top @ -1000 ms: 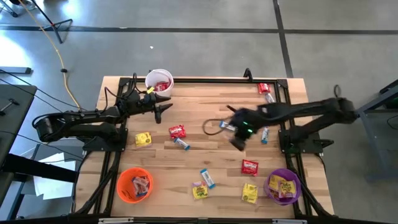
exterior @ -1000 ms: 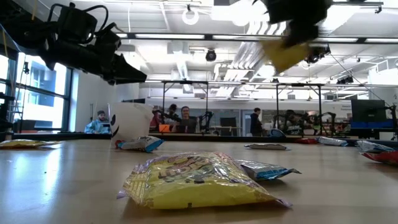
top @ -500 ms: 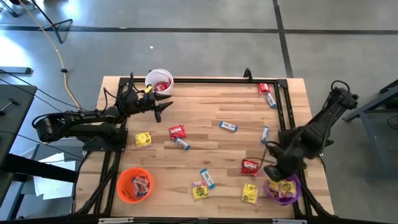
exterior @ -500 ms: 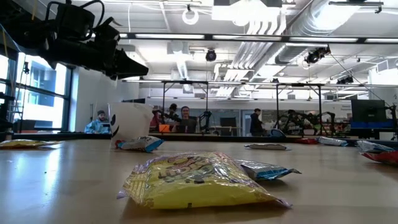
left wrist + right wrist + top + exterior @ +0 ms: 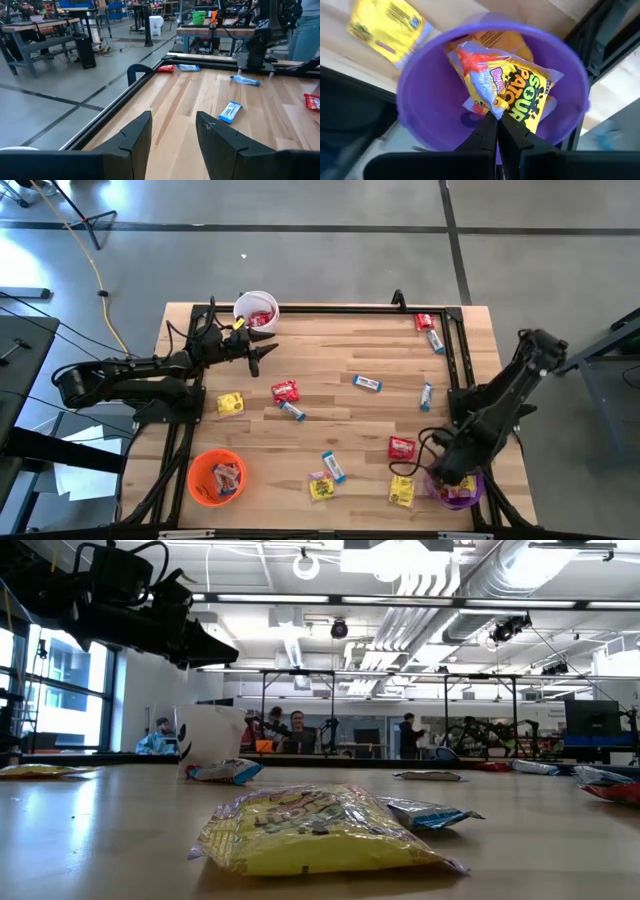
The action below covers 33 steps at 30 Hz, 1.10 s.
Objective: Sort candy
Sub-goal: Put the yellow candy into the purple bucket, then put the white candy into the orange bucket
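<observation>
Overhead, the right pincer (image 5: 496, 120) pinches a yellow packet (image 5: 520, 92) above the purple cup (image 5: 427, 107); left pincer (image 5: 172, 135) spread over wooden table (image 5: 330, 355).

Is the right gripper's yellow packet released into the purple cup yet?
No: right gripper is shut on the yellow packet, held over the purple cup.

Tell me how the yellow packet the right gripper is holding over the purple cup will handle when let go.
The yellow packet is pinched at one corner by the right gripper and hangs crumpled, so it is probably floppy and light. Its glossy wrapper looks slippery, so a thin corner grip may slide. Released, it should likely drop flat into the purple cup rather than bounce or roll.
</observation>
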Each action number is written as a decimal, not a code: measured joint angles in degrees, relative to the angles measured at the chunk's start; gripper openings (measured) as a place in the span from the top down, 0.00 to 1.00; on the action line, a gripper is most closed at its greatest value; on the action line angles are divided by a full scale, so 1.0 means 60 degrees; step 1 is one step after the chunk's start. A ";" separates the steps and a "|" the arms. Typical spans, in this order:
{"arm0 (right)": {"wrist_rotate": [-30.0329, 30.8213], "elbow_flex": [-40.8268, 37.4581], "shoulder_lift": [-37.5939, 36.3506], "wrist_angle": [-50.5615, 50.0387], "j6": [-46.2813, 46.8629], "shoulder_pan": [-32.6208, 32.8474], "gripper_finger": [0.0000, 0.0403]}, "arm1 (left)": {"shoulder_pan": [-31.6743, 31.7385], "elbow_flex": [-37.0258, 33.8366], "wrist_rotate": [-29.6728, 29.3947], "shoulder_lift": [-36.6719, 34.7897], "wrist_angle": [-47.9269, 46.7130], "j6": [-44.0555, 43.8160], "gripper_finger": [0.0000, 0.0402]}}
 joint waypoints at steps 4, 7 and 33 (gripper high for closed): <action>-0.0152 -0.0004 0.0812 0.0288 -0.0863 -0.0039 1.00 | 0.0000 0.0000 0.0003 0.0000 -0.0003 0.0003 0.65; -0.0344 -0.0004 0.1352 0.0562 -0.1653 -0.0209 1.00 | 0.0000 0.0000 0.0001 0.0000 -0.0011 0.0007 0.65; -0.0691 0.1212 -0.0322 -0.2255 -0.3155 -0.2022 0.74 | 0.0003 0.0000 0.0551 0.0004 0.0021 0.0185 0.65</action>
